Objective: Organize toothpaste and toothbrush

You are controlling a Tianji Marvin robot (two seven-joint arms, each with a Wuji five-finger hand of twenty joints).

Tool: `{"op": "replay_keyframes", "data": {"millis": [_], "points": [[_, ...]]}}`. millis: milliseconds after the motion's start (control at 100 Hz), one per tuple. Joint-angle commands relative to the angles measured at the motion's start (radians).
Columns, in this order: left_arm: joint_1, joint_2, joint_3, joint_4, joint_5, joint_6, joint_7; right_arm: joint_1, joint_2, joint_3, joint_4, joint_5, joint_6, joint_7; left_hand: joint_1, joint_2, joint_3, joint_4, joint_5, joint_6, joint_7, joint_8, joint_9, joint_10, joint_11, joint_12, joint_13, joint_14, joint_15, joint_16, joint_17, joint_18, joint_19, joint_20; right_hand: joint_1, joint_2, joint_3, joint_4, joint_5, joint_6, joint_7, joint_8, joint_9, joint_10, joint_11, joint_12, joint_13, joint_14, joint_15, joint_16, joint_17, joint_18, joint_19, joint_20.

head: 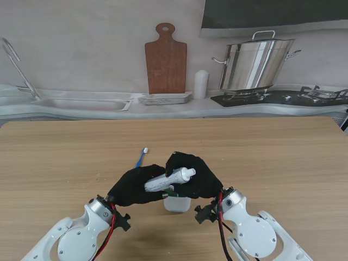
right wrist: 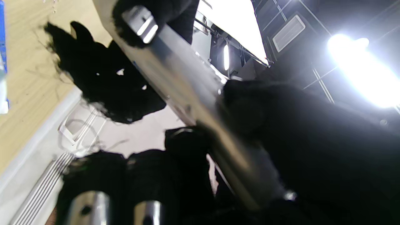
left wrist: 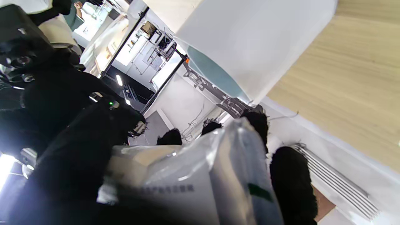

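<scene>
Both black-gloved hands met over the near middle of the wooden table (head: 283, 157), lifted clear of its top. The left hand (head: 132, 186) was wrapped around the crimped tail of the silver toothpaste tube (head: 169, 180), and the right hand (head: 194, 175) clasped the same tube toward its white cap, which pointed to the robot's right. In the left wrist view the flat end of the toothpaste tube (left wrist: 200, 175) filled the foreground with fingertips (left wrist: 292, 184) curled beside it. The right wrist view showed the tube's shiny body (right wrist: 187, 90) crossing between the gloved fingers (right wrist: 103, 81) of both hands. Directly under the hands a white cup (head: 177, 204) stood on the table near the front edge. The blue toothbrush (head: 141, 157) lay flat on the table farther from me and slightly left of the hands, apart from them, its white bristle head toward the far edge.
</scene>
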Motion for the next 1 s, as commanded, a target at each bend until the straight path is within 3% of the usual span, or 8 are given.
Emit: {"op": "replay_keyframes", "data": {"millis": [0, 140, 420, 470, 540, 680, 990], "points": [[0.008, -0.01, -0.007, -0.01, 0.005, 0.002, -0.009, 0.006, 0.007, 0.01, -0.016, -0.01, -0.001, 0.029, -0.02, 0.093, -0.087, 0.026, -0.066, 0.011, -0.063, -0.06, -0.073, 0.006, -0.057, -0.076, -0.069, 0.009, -0.079, -0.052, -0.077, 0.023, -0.078, -0.018, 0.086, 0.051, 0.145, 0.116, 0.129, 0.027, 0.188, 0.058, 0.131, 0.035, 0.099, 0.009, -0.038, -0.216, 0.011, 0.017, 0.026, -0.161, 0.221, 0.017], [0.017, -0.015, -0.018, -0.01, 0.03, 0.004, 0.025, 0.01, 0.014, 0.036, -0.023, -0.014, 0.012, 0.059, -0.012, 0.151, -0.195, 0.038, -0.129, 0.043, -0.178, -0.166, -0.191, 0.032, -0.132, -0.152, -0.198, 0.031, -0.201, -0.155, -0.196, 0.051, -0.223, -0.087, 0.096, 0.071, 0.145, 0.069, 0.122, 0.023, 0.177, 0.069, 0.112, 0.045, 0.086, 0.003, -0.039, -0.193, -0.011, -0.005, 0.021, -0.142, 0.191, 0.014], [0.054, -0.019, -0.063, -0.05, 0.099, 0.042, 0.078, 0.0, 0.026, 0.098, -0.039, -0.05, 0.005, 0.091, 0.001, 0.193, -0.278, 0.056, -0.203, 0.078, -0.29, -0.256, -0.37, 0.069, -0.236, -0.271, -0.417, 0.067, -0.378, -0.351, -0.327, 0.057, -0.409, -0.206, 0.091, 0.076, 0.145, 0.055, 0.121, 0.009, 0.169, 0.076, 0.108, 0.044, 0.082, 0.001, -0.04, -0.188, -0.015, -0.014, 0.02, -0.131, 0.177, 0.014], [0.059, -0.02, -0.07, -0.058, 0.107, 0.052, 0.082, -0.001, 0.028, 0.109, -0.043, -0.054, 0.007, 0.099, 0.004, 0.194, -0.283, 0.058, -0.206, 0.082, -0.303, -0.265, -0.376, 0.07, -0.247, -0.287, -0.422, 0.071, -0.389, -0.372, -0.335, 0.058, -0.431, -0.223, 0.091, 0.08, 0.145, 0.046, 0.12, 0.007, 0.167, 0.077, 0.104, 0.042, 0.079, 0.0, -0.04, -0.186, -0.024, -0.018, 0.018, -0.128, 0.168, 0.012], [0.065, -0.02, -0.08, -0.067, 0.113, 0.065, 0.087, -0.006, 0.031, 0.125, -0.052, -0.056, 0.021, 0.109, 0.006, 0.194, -0.286, 0.06, -0.207, 0.082, -0.311, -0.272, -0.379, 0.072, -0.257, -0.301, -0.427, 0.074, -0.4, -0.39, -0.342, 0.06, -0.453, -0.241, 0.102, 0.087, 0.145, -0.015, 0.105, 0.019, 0.161, 0.076, 0.088, 0.048, 0.065, -0.002, -0.039, -0.164, -0.047, -0.035, 0.014, -0.103, 0.144, 0.003], [0.075, -0.022, -0.1, -0.083, 0.124, 0.105, 0.092, -0.009, 0.036, 0.158, -0.065, -0.061, 0.045, 0.136, 0.013, 0.191, -0.286, 0.061, -0.188, 0.082, -0.309, -0.276, -0.357, 0.076, -0.257, -0.312, -0.419, 0.08, -0.402, -0.402, -0.344, 0.068, -0.466, -0.253, 0.117, 0.106, 0.145, -0.089, 0.093, 0.014, 0.153, 0.074, 0.07, 0.055, 0.05, -0.005, -0.041, -0.138, -0.076, -0.055, 0.008, -0.068, 0.112, -0.009], [0.078, -0.028, -0.112, -0.1, 0.148, 0.207, 0.123, -0.021, 0.053, 0.229, -0.089, -0.07, 0.049, 0.204, 0.03, 0.19, -0.289, 0.056, -0.145, 0.083, -0.325, -0.294, -0.329, 0.089, -0.269, -0.333, -0.416, 0.098, -0.417, -0.427, -0.36, 0.088, -0.516, -0.287, 0.12, 0.113, 0.145, -0.105, 0.096, 0.003, 0.147, 0.074, 0.062, 0.055, 0.035, -0.017, -0.042, -0.108, -0.102, -0.073, 0.002, -0.039, 0.078, -0.024]]}}
